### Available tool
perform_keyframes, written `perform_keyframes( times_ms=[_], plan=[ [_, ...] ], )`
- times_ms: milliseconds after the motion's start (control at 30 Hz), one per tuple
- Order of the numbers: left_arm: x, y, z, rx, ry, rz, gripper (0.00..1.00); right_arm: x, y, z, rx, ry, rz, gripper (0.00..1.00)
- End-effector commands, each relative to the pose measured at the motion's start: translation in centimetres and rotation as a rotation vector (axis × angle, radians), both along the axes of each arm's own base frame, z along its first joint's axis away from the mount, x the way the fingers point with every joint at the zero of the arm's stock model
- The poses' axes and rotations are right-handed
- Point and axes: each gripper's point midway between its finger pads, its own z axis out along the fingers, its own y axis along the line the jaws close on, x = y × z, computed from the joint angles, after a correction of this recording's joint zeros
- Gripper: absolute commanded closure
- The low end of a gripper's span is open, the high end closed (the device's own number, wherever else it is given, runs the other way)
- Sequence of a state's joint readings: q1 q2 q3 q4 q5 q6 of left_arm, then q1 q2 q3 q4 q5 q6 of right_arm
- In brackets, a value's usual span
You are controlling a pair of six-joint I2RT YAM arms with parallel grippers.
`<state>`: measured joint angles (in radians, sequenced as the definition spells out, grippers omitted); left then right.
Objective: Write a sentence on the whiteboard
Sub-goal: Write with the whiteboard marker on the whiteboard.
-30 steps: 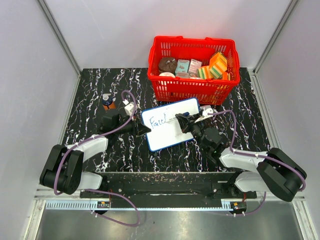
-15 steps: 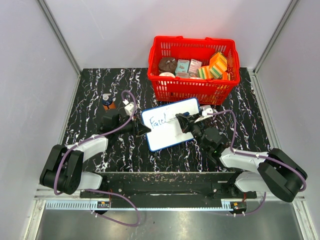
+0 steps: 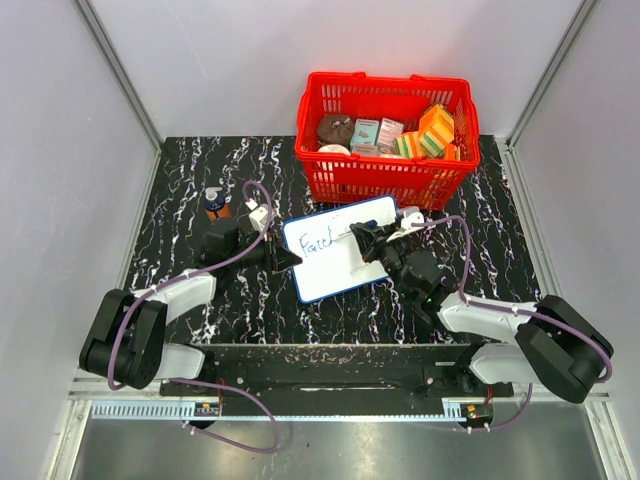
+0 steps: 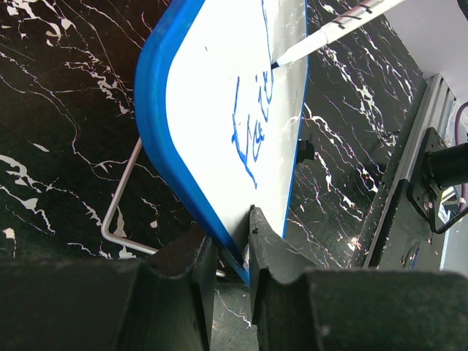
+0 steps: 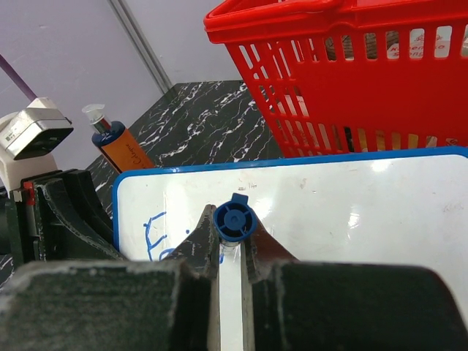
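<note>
The whiteboard, white with a thin blue frame, lies tilted on the black marble table in front of the red basket. Blue handwriting, the start of the sentence, sits at its upper left. My left gripper is shut on the whiteboard's left edge, pinching the frame between its fingers. My right gripper is shut on a marker with a blue cap end; the marker's white barrel points its tip onto the board just right of the writing.
A red basket full of packaged goods stands just behind the board. An orange tube with a blue cap stands at the left. A wire stand shows under the board.
The right gripper and marker have shifted slightly up and left across the board, and the writing has grown by a stroke. The left gripper has stayed put.
</note>
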<state>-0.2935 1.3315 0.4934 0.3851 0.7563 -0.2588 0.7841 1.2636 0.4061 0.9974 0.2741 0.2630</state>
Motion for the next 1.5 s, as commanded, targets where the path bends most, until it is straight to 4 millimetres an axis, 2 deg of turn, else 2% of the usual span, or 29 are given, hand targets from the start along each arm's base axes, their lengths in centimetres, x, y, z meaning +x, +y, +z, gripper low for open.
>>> perform_keyframes(
  times_ms=[0,367,933,1467],
  plan=[
    [2.2,1.4,-0.4,0.109,-0.137,0.053,1.00,1.4,-0.7,1.6,0.002,-0.038,-0.064,1.00],
    [2.3,1.4,-0.4,0.108,-0.139,0.053,1.00,1.7,-1.3,1.9,-0.009,-0.041,-0.093,1.00],
    [2.2,1.4,-0.4,0.109,-0.139,0.055,1.00,1.2,-2.4,0.3,-0.007,-0.002,-0.116,1.00],
    [2.3,1.4,-0.3,0.109,-0.140,0.056,1.00,0.0,-2.5,-2.3,-0.005,0.054,-0.080,1.00]
  ],
)
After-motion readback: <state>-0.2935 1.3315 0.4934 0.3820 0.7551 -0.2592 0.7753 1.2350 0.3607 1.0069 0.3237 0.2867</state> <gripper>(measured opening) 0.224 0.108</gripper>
